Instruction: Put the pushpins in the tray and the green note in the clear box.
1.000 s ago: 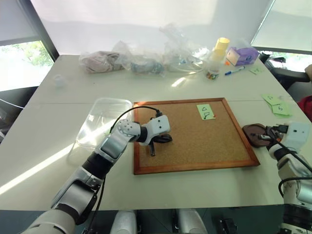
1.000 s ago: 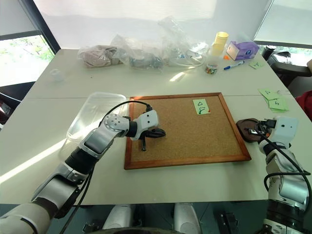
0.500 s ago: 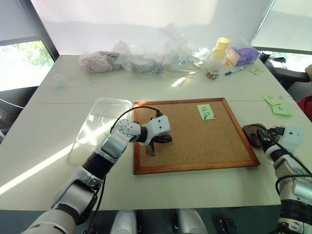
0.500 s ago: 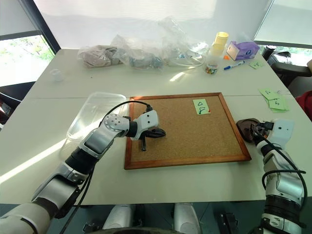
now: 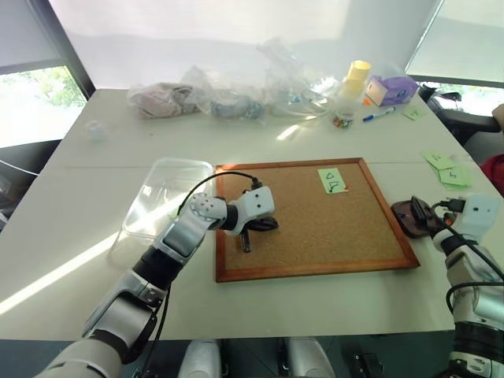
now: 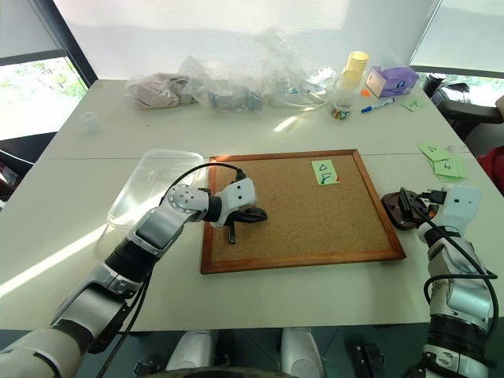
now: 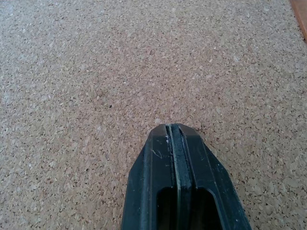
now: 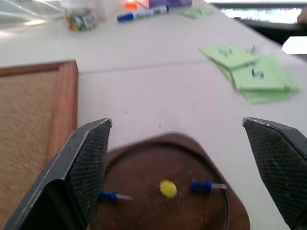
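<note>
- The right gripper (image 8: pixel 180 158) stands wide open and holds nothing — its two black fingers (image 8: pixel 79 167) are spread to either side of the tray (image 8: pixel 144 201), above it and not touching it.
- The tray, a dark brown dish, sits on the white table (image 5: pixel 315 307) just beside the right edge of the cork board (image 5: pixel 315 216).
- Three pushpins lie in the tray: a yellow one (image 8: pixel 167 188) in the middle and a blue one on each side (image 8: pixel 205 184), (image 8: pixel 109 195).
- The left gripper (image 7: pixel 173 136) is closed, its fingers pressed flat together with nothing between them — the tip rests at the cork surface near the board's left part.
- The green note (image 5: pixel 332 180) is on the cork board near its upper right corner, well apart from both grippers.
- The clear box (image 5: pixel 161 197) lies on the table just beside the board's left edge, with nothing visible in it.
- Other green slips (image 5: pixel 445 169) lie on the table beyond the tray.
</note>
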`<state>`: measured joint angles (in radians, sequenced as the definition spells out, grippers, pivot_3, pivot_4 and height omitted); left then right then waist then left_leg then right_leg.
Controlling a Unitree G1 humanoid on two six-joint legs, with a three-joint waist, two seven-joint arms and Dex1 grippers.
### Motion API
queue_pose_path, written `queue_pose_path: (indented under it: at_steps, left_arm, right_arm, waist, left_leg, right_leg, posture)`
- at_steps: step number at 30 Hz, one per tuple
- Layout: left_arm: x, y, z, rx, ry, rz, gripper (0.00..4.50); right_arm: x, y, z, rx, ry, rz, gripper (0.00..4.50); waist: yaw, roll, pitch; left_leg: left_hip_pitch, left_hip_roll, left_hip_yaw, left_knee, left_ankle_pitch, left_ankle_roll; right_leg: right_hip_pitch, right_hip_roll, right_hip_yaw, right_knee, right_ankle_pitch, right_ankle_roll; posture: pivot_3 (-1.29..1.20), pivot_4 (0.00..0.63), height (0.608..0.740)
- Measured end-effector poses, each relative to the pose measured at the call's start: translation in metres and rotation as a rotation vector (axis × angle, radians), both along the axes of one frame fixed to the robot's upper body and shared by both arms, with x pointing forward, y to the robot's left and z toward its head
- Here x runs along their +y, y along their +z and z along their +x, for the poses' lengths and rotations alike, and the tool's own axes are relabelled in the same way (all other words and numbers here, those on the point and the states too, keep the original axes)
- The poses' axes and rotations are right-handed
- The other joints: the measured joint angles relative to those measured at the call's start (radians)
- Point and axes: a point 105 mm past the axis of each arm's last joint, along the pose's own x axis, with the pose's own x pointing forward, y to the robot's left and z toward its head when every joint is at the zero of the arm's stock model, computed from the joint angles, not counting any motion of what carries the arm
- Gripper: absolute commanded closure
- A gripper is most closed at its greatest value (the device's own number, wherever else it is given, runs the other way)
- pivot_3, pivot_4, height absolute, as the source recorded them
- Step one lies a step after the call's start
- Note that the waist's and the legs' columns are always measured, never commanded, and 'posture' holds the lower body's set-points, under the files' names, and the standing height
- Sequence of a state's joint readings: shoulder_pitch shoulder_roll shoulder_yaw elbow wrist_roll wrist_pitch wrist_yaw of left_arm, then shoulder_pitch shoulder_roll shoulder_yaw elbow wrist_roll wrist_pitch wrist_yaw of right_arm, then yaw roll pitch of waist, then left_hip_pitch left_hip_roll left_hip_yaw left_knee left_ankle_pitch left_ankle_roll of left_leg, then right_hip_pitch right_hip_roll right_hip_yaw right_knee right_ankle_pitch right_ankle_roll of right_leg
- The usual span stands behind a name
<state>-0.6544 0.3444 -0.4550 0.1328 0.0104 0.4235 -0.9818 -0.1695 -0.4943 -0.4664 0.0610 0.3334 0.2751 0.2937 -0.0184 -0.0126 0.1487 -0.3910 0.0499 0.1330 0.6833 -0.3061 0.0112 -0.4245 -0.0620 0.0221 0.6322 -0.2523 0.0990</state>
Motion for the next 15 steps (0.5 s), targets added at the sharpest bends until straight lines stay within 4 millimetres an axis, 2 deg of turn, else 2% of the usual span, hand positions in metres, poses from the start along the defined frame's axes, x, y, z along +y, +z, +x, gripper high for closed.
queue_pose_path:
  at_steps: [3,7,11,15]
  left_arm:
    - [-0.002,0.0,-0.001,-0.001,-0.004,-0.004,4.5]
    - [-0.003,0.001,-0.001,-0.009,-0.012,-0.008,4.5]
    - [-0.004,0.001,-0.001,-0.01,-0.015,-0.01,4.5]
    - [-0.002,0.001,0.0,-0.009,-0.009,-0.007,4.5]
  right_arm:
    - [0.034,0.008,0.016,0.0,0.135,-0.004,0.02]
    - [0.068,-0.002,0.036,0.039,0.237,0.022,0.02]
    - [0.074,-0.025,0.044,0.107,0.245,0.038,0.02]
    - [0.076,-0.032,0.048,0.119,0.244,0.051,0.02]
  waist:
    - [0.001,0.0,0.0]
    - [0.006,0.0,0.0]
    - [0.008,0.0,0.0]
    - [0.004,0.0,0.0]
  left_leg:
    - [0.0,0.0,0.0,0.0,0.0,0.0]
    - [-0.001,0.0,0.0,0.0,0.0,0.0]
    - [-0.001,0.0,0.0,0.0,0.0,0.0]
    - [-0.001,0.0,0.0,0.0,0.0,0.0]
  right_leg:
    - [0.0,0.0,0.0,0.0,0.0,0.0]
    - [0.0,0.0,-0.001,0.0,0.0,0.0]
    - [0.0,0.0,-0.001,0.0,0.0,0.0]
    - [0.0,0.0,0.0,0.0,0.0,0.0]
  posture:
    - [0.0,0.15,0.737]
    - [0.0,0.15,0.737]
    - [0.0,0.15,0.737]
    - [0.0,0.15,0.737]
